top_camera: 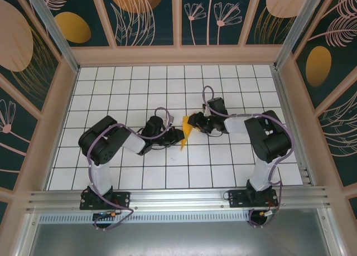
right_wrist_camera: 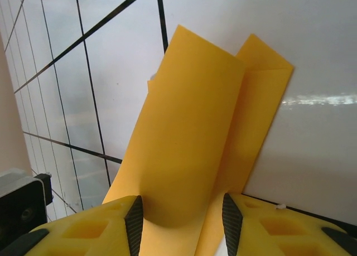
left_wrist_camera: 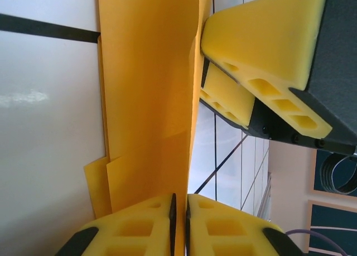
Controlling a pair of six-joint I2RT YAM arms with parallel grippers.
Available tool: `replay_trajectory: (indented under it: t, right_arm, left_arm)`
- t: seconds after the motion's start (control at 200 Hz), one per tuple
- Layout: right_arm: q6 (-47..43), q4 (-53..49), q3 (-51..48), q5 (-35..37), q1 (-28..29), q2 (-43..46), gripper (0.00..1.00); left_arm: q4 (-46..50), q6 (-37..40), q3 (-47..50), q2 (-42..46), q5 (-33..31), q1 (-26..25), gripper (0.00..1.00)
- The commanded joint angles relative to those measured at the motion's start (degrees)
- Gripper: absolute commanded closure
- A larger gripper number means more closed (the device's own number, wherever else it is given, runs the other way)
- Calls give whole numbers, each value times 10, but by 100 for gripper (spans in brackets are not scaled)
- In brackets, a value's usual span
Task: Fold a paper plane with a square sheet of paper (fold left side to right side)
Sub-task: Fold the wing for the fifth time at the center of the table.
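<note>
Left fingers are pinched almost together on the lower edge of the folded sheet of paper. I see my right fingers standing apart, straddling its raised fold. It sits partly lifted off the white gridded counter, between both arms.

Bright, even overhead light; glare streaks on glossy table; wrist close-ups slightly soft; top view sharp.
</note>
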State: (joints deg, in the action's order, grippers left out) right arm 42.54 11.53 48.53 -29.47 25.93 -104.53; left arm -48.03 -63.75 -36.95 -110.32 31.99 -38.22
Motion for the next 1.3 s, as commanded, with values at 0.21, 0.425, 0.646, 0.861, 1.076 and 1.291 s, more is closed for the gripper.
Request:
replay_trajectory:
  t: [0.21, 0.425, 0.646, 0.861, 1.076, 1.291]
  right_arm:
    - [-12, -57, 8, 49, 17, -68, 55]
    - [-15, -66, 15, 53, 18, -74, 56]
    - [-15, -67, 16, 53, 19, -77, 56]
    - [-16, -67, 17, 53, 20, -76, 56]
    - [-18, -68, 17, 53, 20, -76, 56]
    - [-19, -70, 17, 54, 20, -75, 56]
  left_arm:
    - [14, 11, -6, 13, 10, 4, 73]
    - [50, 28, -8, 48, 1, 15, 61]
    - [99, 53, -7, 87, -6, 45, 50]
    - [106, 60, -35, 59, 18, 53, 51]
    - [103, 62, -75, 16, 38, 53, 55]
    - [127, 74, -104, -11, 38, 53, 61]
